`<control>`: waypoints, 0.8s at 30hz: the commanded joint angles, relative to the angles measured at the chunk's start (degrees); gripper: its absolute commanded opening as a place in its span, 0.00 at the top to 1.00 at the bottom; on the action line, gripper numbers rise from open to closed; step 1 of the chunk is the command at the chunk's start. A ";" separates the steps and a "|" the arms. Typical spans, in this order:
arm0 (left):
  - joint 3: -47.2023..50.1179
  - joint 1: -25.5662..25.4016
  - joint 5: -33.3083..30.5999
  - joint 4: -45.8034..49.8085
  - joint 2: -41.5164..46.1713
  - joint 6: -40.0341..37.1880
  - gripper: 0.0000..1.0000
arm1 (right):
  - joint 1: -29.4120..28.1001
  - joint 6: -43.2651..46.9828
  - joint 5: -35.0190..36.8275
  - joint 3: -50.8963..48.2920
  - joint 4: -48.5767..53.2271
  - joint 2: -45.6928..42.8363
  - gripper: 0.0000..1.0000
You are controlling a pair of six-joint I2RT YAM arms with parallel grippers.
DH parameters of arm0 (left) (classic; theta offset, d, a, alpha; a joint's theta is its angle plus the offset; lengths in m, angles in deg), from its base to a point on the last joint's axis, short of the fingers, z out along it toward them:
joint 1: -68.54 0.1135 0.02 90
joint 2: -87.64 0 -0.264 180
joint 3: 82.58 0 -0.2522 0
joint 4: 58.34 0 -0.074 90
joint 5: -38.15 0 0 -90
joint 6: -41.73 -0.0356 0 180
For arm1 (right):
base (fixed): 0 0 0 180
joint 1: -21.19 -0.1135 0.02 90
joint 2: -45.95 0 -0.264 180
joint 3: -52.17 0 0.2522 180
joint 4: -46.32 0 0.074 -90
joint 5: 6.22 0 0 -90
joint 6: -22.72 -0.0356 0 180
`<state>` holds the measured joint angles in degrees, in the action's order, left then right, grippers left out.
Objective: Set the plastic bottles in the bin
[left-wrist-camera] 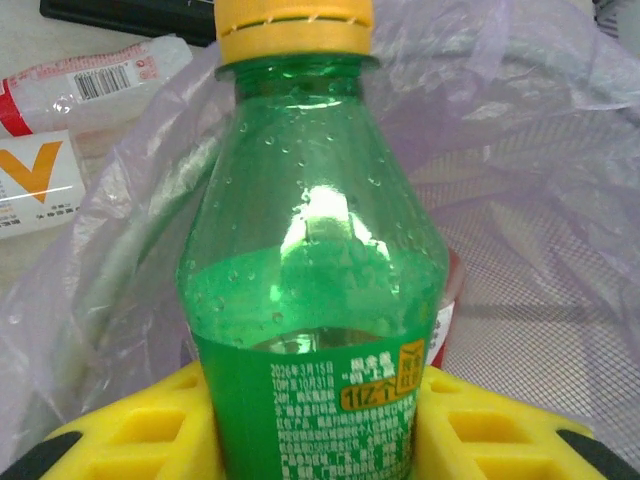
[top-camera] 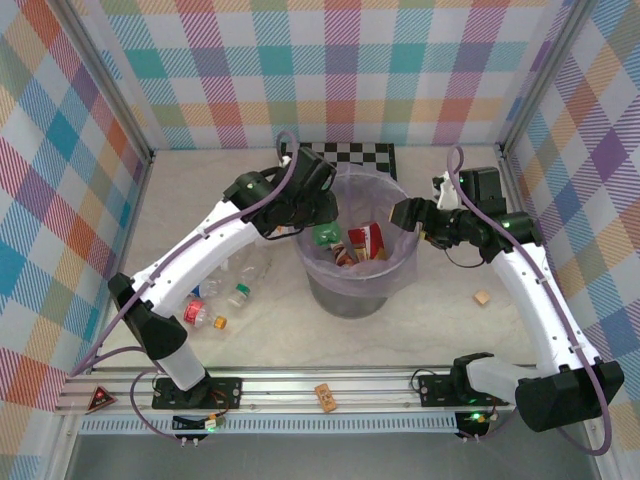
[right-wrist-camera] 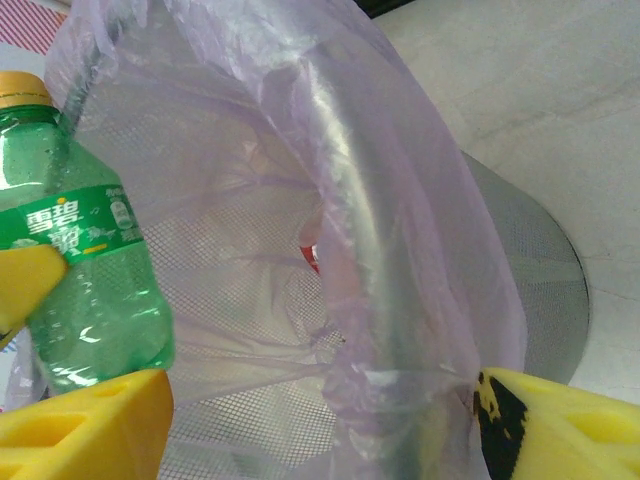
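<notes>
Left gripper [left-wrist-camera: 315,425] was clamped on green bottle [left-wrist-camera: 310,250], held over the bin [top-camera: 345,295] by its left rim; right gripper [right-wrist-camera: 320,425] sat open astride bin's right rim; binned bottles [top-camera: 362,243] lay inside; loose bottles [top-camera: 228,292] lay on table [top-camera: 430,325], left of bin.

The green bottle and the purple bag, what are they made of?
The green bottle looks like clear green plastic, shiny: light glints on it and liquid shows through. The purple bag seems thin soft plastic film, see-through and crinkly: the mesh bin shows behind it.
</notes>
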<state>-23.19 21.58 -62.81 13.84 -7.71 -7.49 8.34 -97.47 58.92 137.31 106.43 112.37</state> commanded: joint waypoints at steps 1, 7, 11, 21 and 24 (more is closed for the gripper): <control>4.33 -0.85 0.40 3.15 0.43 3.33 0.65 | -0.42 1.68 0.19 1.94 0.85 0.35 0.21; 6.39 -0.98 0.39 -0.72 3.01 1.32 0.25 | -0.40 3.17 0.74 4.54 2.23 1.36 0.21; 5.86 -0.94 2.66 -3.06 3.91 -1.08 0.14 | -0.34 5.71 2.41 9.60 5.16 1.94 0.19; 4.23 -0.85 6.27 -10.33 9.56 -10.04 0.10 | -1.65 10.31 4.56 21.16 11.36 4.76 0.22; 3.38 -0.42 3.39 -10.69 11.94 -12.16 0.13 | -5.46 11.91 5.40 24.06 12.82 6.55 0.25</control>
<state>-17.55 20.95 -57.59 5.14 0.75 -15.25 5.48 -88.58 63.82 158.79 116.09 117.31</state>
